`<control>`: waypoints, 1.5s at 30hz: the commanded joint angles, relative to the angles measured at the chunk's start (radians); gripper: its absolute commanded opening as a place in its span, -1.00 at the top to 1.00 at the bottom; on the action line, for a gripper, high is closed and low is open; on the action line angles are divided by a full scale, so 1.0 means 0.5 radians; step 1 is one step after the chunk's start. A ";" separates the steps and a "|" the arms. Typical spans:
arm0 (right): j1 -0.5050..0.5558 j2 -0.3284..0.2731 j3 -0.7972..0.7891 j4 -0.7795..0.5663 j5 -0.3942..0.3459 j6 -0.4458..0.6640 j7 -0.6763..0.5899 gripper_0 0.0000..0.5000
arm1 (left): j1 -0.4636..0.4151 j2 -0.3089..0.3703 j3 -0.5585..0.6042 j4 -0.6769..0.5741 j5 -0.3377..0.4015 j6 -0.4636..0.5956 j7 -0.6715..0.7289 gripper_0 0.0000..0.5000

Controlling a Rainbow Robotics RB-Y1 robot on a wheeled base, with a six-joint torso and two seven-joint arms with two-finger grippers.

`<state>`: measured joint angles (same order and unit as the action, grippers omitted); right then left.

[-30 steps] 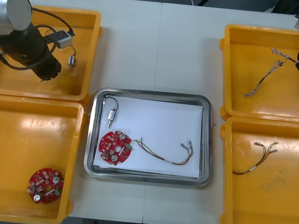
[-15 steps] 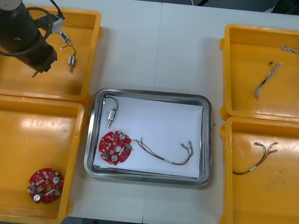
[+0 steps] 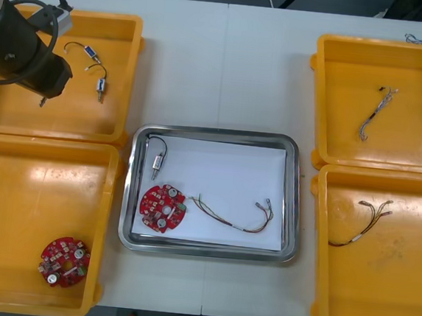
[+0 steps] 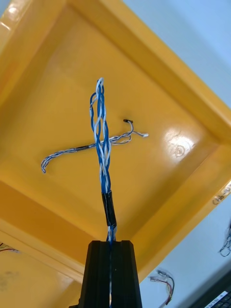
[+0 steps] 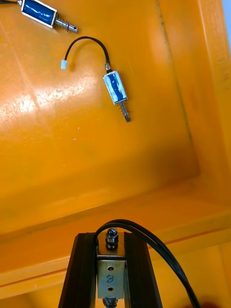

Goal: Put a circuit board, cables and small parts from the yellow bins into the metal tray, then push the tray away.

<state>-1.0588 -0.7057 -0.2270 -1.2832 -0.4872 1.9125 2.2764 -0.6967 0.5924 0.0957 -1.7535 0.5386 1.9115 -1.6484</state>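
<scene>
Left hand: the left hand (image 5: 111, 236) hangs over the far left bin (image 3: 129, 77). Its fingers are clamped on a small metal part (image 5: 110, 269), and a black lead loops out of the part past one finger.
Right hand: the right hand (image 4: 109, 245) is out at the far right corner of the tabletop (image 3: 222, 70), above the far right bin (image 3: 316, 101). Its fingers are pinched tight on a twisted blue and white cable (image 4: 102, 144), which runs out from between them, up off the bin floor.
Far left bin: a loose metal part (image 3: 100, 85) with a curled black lead lies on the floor, with a second loose part (image 3: 91, 54) near it.
Far right bin: another twisted cable (image 3: 376, 112) lies on the floor.
Metal tray: the metal tray (image 3: 293, 202) sits mid-tabletop between the bins, white inside. A round red circuit board (image 3: 162, 208) lies in its near left corner. A tray part (image 3: 155, 166) with a black lead lies just beyond the board. A red and yellow cable (image 3: 235, 218) runs from beside the board toward the right wall.
Near left bin: the near left bin (image 3: 106, 215) holds a spare circuit board (image 3: 64, 261).
Near right bin: the near right bin (image 3: 314, 248) holds a black cable (image 3: 360, 224) with splayed ends.
</scene>
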 commanded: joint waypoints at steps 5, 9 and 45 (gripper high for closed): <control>0.212 -0.034 -0.046 -0.505 -0.044 0.015 -0.068 1.00 | 0.025 0.021 0.079 -0.132 -0.028 0.017 0.241 1.00; 0.317 -0.003 -0.025 -0.698 -0.096 0.015 -0.077 1.00 | 0.025 0.021 0.091 -0.132 -0.025 0.017 0.241 1.00; 0.381 0.387 1.212 -1.388 -0.461 0.013 -0.209 1.00 | 0.028 0.021 0.091 -0.135 -0.037 0.017 0.281 1.00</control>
<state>-0.8691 -0.5516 0.3153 -1.9481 -0.7473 1.9166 2.2007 -0.6892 0.5921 0.1138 -1.7862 0.5275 1.9128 -1.6143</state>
